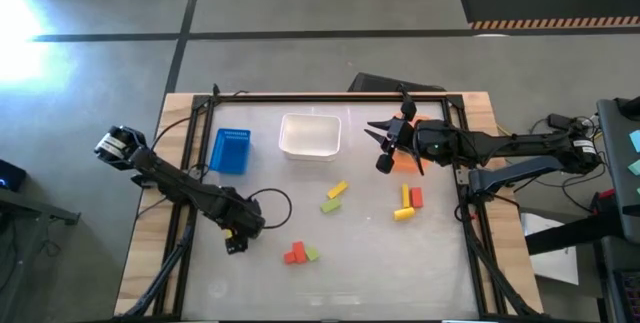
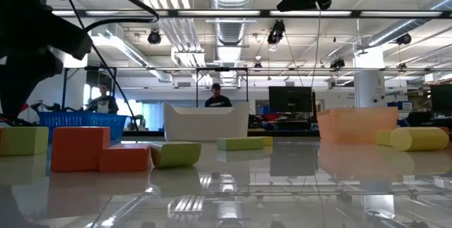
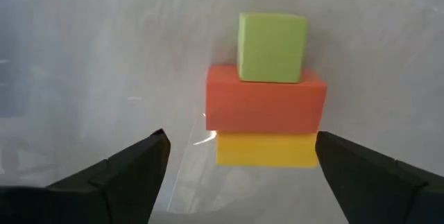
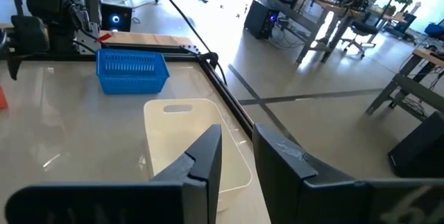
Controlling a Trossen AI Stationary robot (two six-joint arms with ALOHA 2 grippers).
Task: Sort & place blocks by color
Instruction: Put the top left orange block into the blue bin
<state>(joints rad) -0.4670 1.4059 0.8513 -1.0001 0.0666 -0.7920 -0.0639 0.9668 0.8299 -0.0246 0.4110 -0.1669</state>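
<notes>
The left tool (image 1: 236,240) sits low over the table (image 1: 400,273), its fingers spread wide with nothing between them. Right beneath it lies a tight cluster of three blocks: a yellow block (image 3: 267,149) nearest the tool, a red bar (image 3: 266,103) touching it behind, and a green cube (image 3: 272,47) beyond that. The red bar's long axis runs crosswise to the fingers' reach, so the open span looks about wide enough to straddle it. This arm is clearly nearer; the move likely calls for a short move down.

Further up in the high view stand the blue bin (image 1: 231,150) and white bin (image 1: 310,136), then a yellow and green pair (image 1: 334,197) mid-table. The right tool (image 1: 392,144) hangs high near the orange bin (image 1: 410,159), fingers slightly apart and empty, with three more blocks (image 1: 408,202) below it.
</notes>
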